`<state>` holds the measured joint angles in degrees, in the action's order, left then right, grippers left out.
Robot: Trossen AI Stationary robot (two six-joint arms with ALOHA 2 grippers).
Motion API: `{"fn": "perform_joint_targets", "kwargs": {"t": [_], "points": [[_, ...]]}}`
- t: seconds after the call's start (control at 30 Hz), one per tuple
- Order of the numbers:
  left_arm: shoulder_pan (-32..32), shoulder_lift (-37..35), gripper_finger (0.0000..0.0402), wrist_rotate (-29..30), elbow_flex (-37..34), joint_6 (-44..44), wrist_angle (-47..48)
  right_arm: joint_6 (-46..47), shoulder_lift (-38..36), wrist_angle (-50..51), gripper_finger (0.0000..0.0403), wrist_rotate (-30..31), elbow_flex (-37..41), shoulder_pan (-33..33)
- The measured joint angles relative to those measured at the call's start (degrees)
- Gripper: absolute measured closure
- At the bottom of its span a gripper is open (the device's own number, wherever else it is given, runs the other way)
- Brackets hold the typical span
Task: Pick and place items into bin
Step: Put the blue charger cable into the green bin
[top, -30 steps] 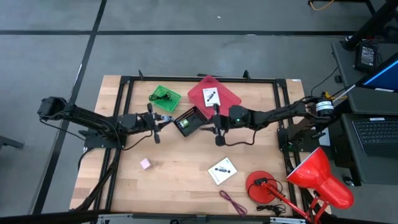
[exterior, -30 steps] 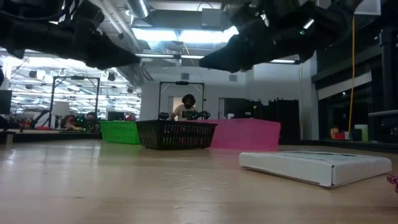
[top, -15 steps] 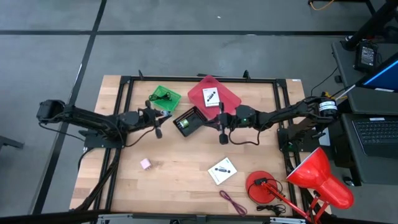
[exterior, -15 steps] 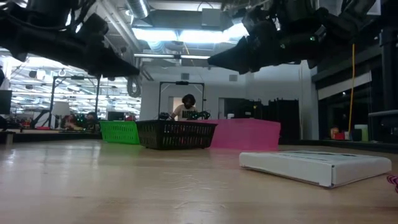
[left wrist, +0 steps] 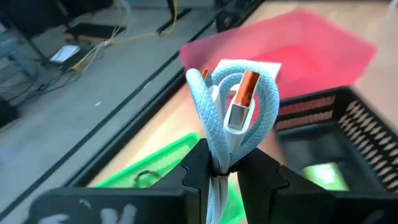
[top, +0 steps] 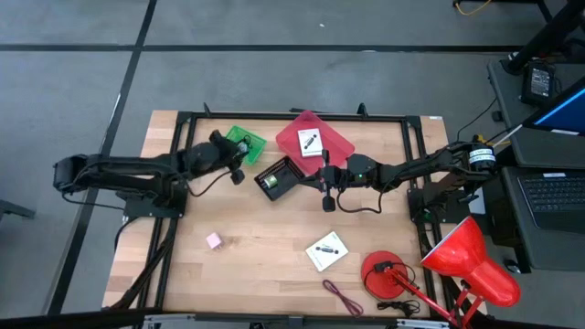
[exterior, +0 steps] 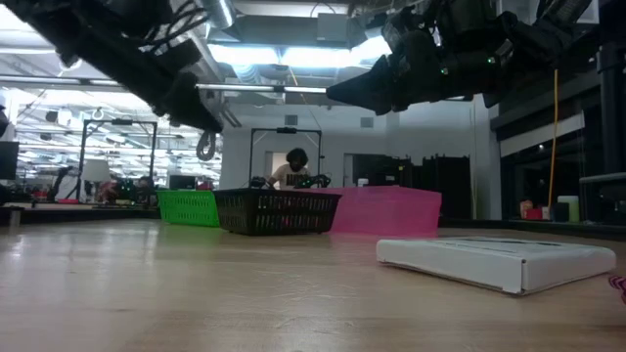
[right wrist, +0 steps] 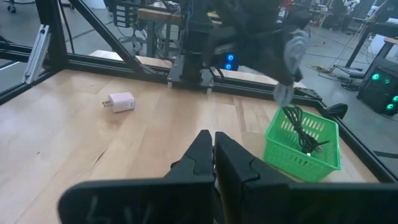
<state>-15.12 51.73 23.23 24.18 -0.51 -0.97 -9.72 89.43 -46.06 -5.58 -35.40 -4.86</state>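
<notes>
Landmark for these notes: the black wire-mesh basket [top: 278, 177] near the far middle of the wooden surface [top: 265, 247].

Left hand [top: 233, 157] hangs just left of the basket, over the near edge of the green mesh basket [top: 243, 143]. Its fingers are nipped onto a coiled pale-blue braided cable with an orange-tipped plug [left wrist: 231, 118]; the coil stands up out of the grip in the wrist view. I read this as the carry stage: item lifted, not yet released.

What I steer by: the green basket lies almost directly under the hand, the black one a short way to its right, the pink flat tray [top: 314, 139] beyond that. I can't tell which is the target; green is nearest.

Right hand [top: 327, 194] sits just right of the black basket, fingers pressed together, holding nothing.

Loose items, all on the near side of the black basket: small pink cube-like charger [top: 213, 240] to the near left, white card with a black mark [top: 326, 250] to the near right, thin maroon cord [top: 342, 298] nearer still. The right arm is closer to the card and cord.
</notes>
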Motion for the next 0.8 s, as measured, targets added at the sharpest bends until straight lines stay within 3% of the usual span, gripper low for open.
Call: {"fn": "perform_joint_targets", "kwargs": {"t": [0.4,0.57,0.8], "points": [[-10.3,9.4,0.0347,-5.1,12.8,-12.5,18.5,-1.3,0.0,0.1,0.0403,0.0,0.0,0.0],[-12.3,15.7,0.0347,-7.4,15.7,-15.5,20.5,-2.4,0.0,0.2,0.0403,0.0,0.0,0.0],[-14.1,22.5,0.0347,-6.2,17.2,-17.7,20.5,-2.6,0.0,0.5,0.0403,0.0,0.0,0.0]]}}
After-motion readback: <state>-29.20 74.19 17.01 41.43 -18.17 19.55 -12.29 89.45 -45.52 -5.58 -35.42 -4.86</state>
